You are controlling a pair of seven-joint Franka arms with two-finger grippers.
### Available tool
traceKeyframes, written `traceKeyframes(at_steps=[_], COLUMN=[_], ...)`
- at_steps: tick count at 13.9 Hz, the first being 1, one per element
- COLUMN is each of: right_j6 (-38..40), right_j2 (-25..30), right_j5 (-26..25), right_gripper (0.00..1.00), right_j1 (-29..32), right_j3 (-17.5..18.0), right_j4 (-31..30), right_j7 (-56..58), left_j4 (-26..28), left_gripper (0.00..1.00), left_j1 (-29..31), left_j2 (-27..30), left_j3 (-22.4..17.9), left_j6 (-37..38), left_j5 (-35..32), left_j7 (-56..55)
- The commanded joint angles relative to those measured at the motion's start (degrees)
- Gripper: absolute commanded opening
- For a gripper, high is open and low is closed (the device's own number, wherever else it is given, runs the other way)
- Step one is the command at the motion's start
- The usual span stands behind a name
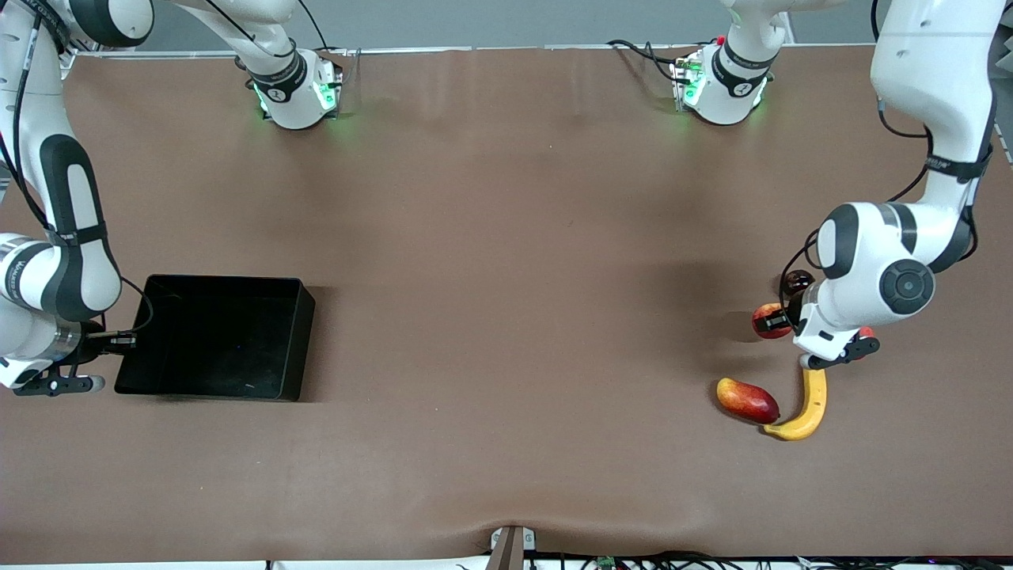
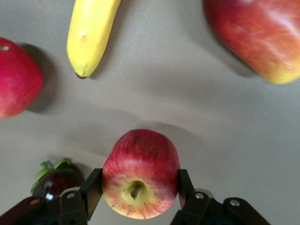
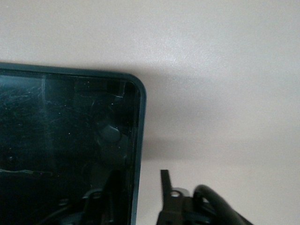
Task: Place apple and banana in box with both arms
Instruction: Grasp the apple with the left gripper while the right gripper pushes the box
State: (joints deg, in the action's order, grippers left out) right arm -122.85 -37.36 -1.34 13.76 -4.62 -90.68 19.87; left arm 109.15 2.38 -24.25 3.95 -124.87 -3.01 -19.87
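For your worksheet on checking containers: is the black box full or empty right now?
Empty. In the front view the box shows only its bare glossy black floor, with no fruit inside; the apple and banana lie at the left arm's end of the table.

Left tool clamped.

Even, fairly bright overhead light covers the table (image 1: 506,237); shadows under the arms are soft and short. Green lamps glow at both bases. The box (image 1: 214,336) shows faint glossy reflections and scratches. In the left wrist view the apple (image 2: 139,173) is sharp, while the close fruit at the edges look softer.
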Motion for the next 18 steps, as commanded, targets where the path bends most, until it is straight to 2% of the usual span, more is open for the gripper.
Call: traceKeyframes(at_steps=[1,5,8,11,13,16,18], right_j6=[1.4,5.1,11.9,19.1,22.5,28.4,28.5], right_j2=[0.1,0.4,0.4,1.0,3.1,5.8,6.7], right_j5=[0.4,6.9,8.4,11.5,11.4,11.6,11.8], right_gripper=[0.00,0.00,0.00,0.00,0.00,0.00,0.00], right_j1=[0.9,0.9,0.4,-0.6,-4.5,-10.9,-15.3], right_j3=[0.9,0.9,0.9,1.3,1.2,1.4,1.4], right_j4=[0.4,2.8,7.2,10.4,11.5,11.5,11.5], right_j7=[0.8,0.9,0.4,0.3,-2.3,-16.8,-19.2], left_j4=[0.8,-0.6,-2.5,-3.0,-4.4,-8.1,-9.0], left_gripper=[0.00,0.00,0.00,0.00,0.00,0.00,0.00], left_j1=[0.1,0.1,0.0,0.1,0.1,0.0,0.0], left_j2=[5.3,8.3,8.3,9.1,9.6,9.5,9.7], left_j3=[0.8,2.7,5.1,5.3,5.3,5.3,5.4], left_j6=[3.9,8.1,9.5,9.7,11.4,16.0,17.4], left_j5=[-0.7,-0.8,-0.7,-0.7,-0.8,-0.8,-0.8], left_j7=[-0.1,-0.3,-1.1,-0.3,-0.5,-0.6,-0.5])
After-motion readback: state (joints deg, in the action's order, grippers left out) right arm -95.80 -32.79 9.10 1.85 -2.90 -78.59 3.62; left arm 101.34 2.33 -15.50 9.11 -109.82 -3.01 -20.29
